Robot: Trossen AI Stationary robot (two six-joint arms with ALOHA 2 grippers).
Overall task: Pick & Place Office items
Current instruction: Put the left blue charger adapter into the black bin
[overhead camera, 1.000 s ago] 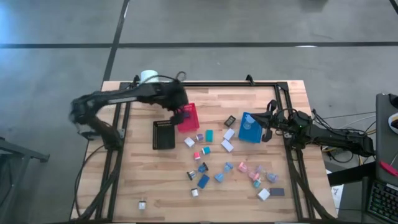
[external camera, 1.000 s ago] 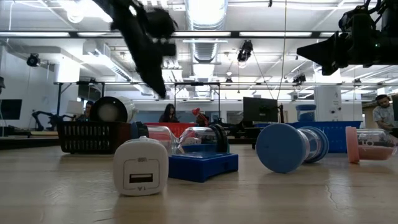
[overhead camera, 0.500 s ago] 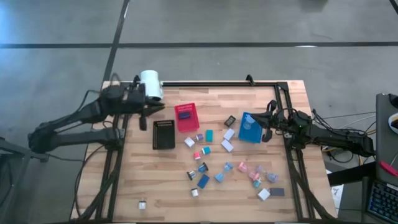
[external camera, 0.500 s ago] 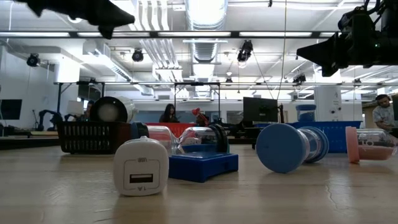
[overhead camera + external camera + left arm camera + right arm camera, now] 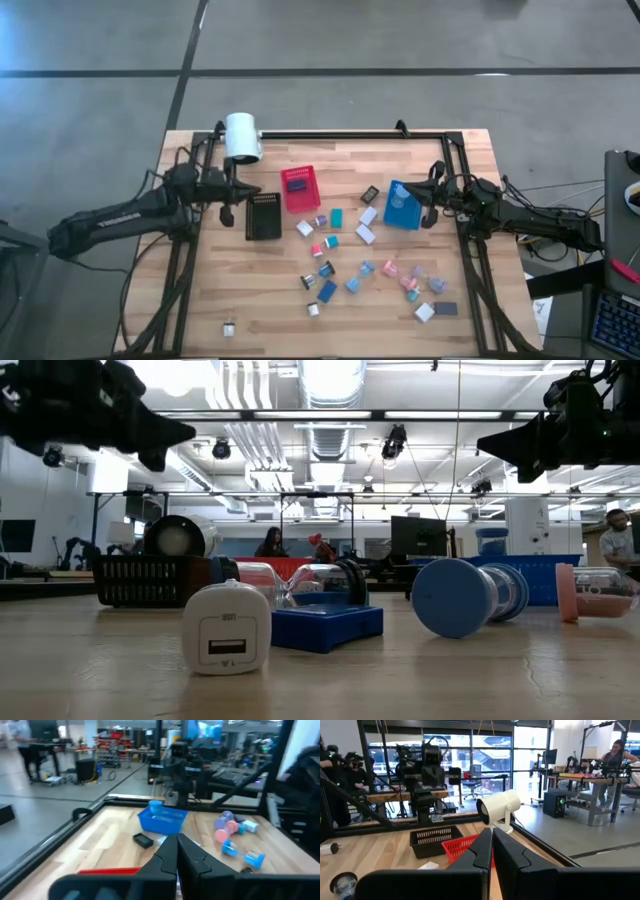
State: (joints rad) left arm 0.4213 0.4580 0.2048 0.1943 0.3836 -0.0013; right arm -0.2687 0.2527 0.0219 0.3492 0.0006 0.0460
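Note:
The office items [image 5: 350, 265] lie scattered on the wooden table's middle: small white, pink, blue, teal and black pieces. One blue piece [image 5: 297, 183] sits inside the red bin [image 5: 300, 190]. My left gripper [image 5: 238, 191] hovers shut and level at the table's left side, left of the black bin [image 5: 264, 215]; its fingers [image 5: 170, 857] are closed with nothing between them. My right gripper [image 5: 428, 207] waits shut at the right side, beside the blue bin [image 5: 403, 205], its closed fingers [image 5: 485, 851] empty.
A big white cylinder [image 5: 242, 136] stands at the far left corner. A black frame rail [image 5: 340, 133] runs along the table's far and side edges. In the low view a white plug block [image 5: 227, 628] and a blue spool [image 5: 460, 597] lie nearest. Bare wood lies along the near edge.
My left gripper has drawn back from above the red bin toward the table's left edge, rising a little and tipping from pointing down to level. The blue piece it hovered over stays in the red bin. My right arm has kept still.

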